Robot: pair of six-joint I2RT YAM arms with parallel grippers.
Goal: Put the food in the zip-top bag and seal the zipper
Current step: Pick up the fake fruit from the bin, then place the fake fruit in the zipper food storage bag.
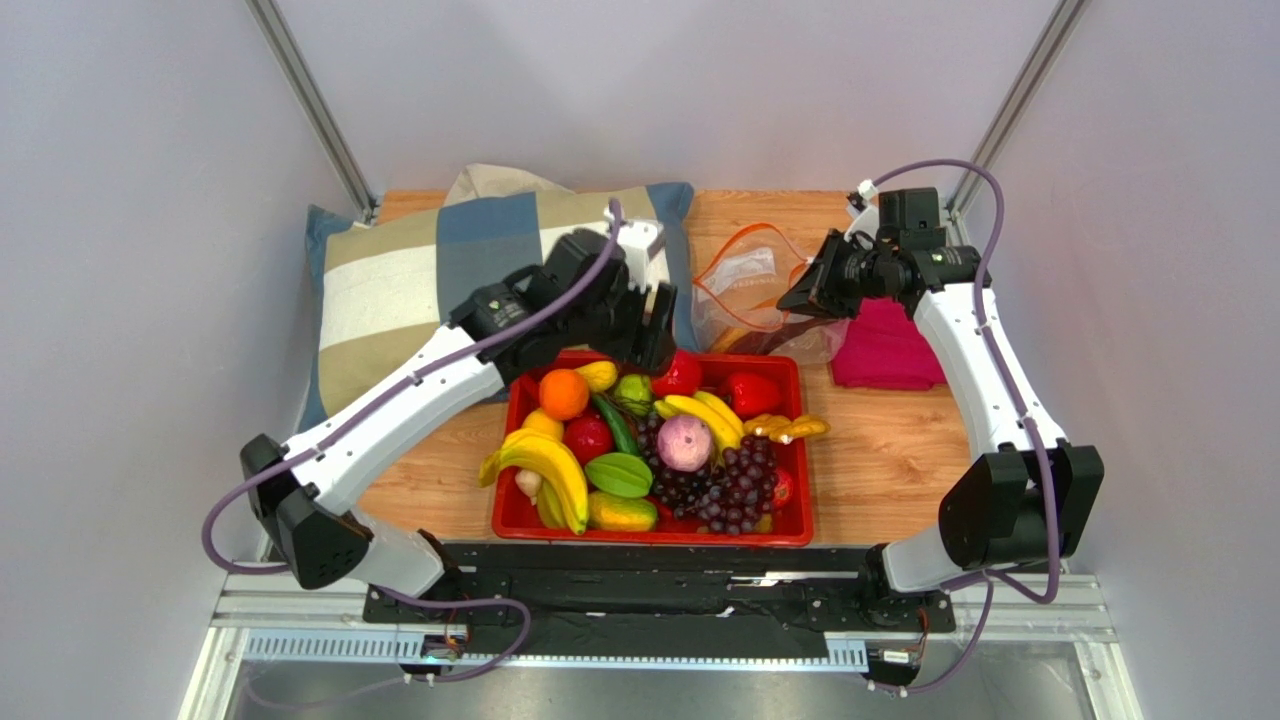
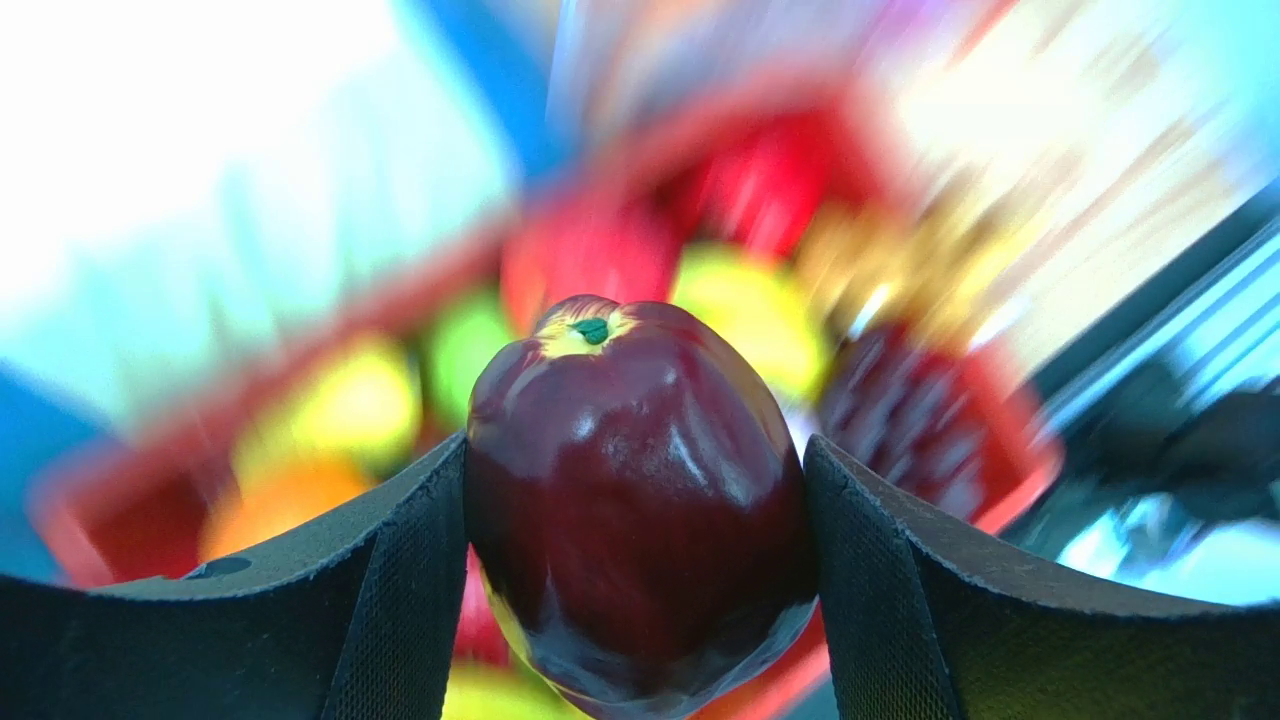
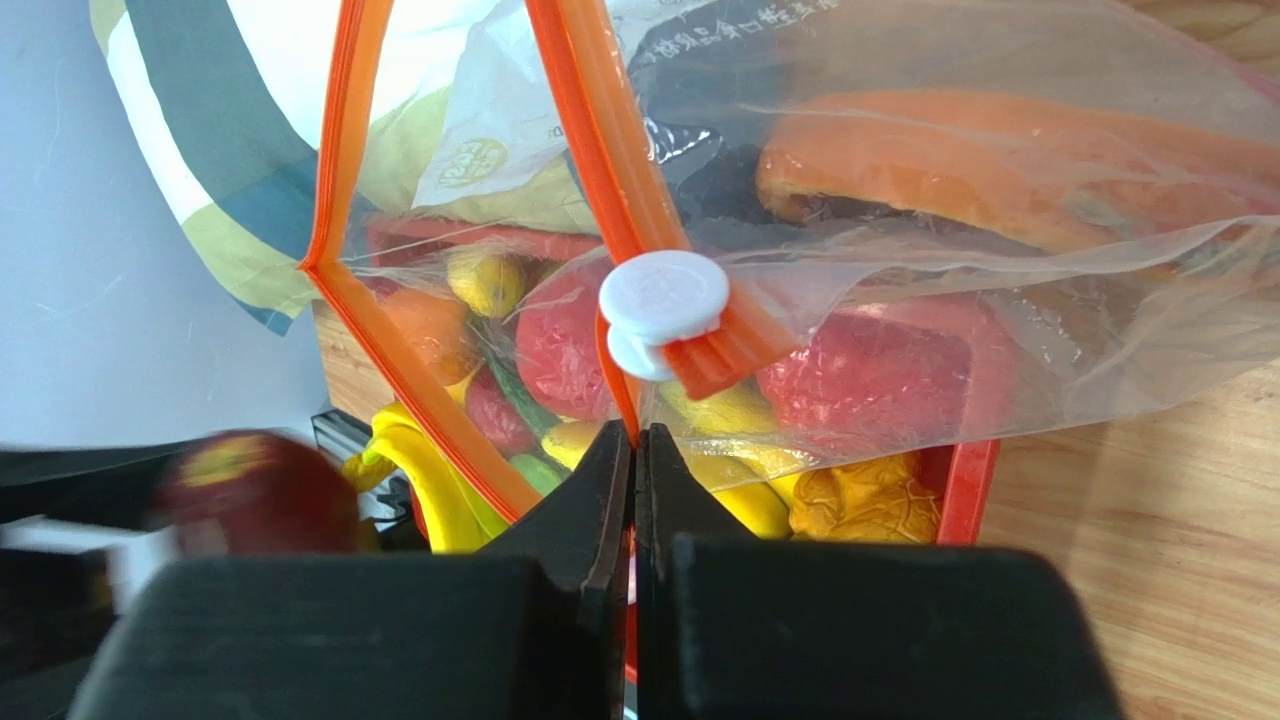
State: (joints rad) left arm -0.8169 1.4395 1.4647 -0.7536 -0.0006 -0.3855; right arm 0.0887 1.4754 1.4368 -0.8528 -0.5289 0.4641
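Note:
A dark red toy apple (image 2: 639, 495) sits between the pads of my left gripper (image 2: 634, 450), which is shut on it above the back of the red basket (image 1: 796, 522). In the top view that gripper (image 1: 655, 324) hovers just left of the zip-top bag (image 1: 741, 282). My right gripper (image 3: 633, 435) is shut on the bag's orange zipper (image 3: 594, 135), just below the white slider (image 3: 664, 296), and holds the mouth open. A long orange toy (image 3: 977, 165) lies inside the bag (image 3: 1037, 323). The blurred apple (image 3: 256, 492) shows left of the mouth.
The basket holds bananas (image 1: 544, 468), an orange (image 1: 564, 393), a pink onion (image 1: 685, 441), grapes (image 1: 733, 483) and several other toy foods. A checked pillow (image 1: 421, 270) lies at the back left. A folded magenta cloth (image 1: 884, 348) sits under the right arm.

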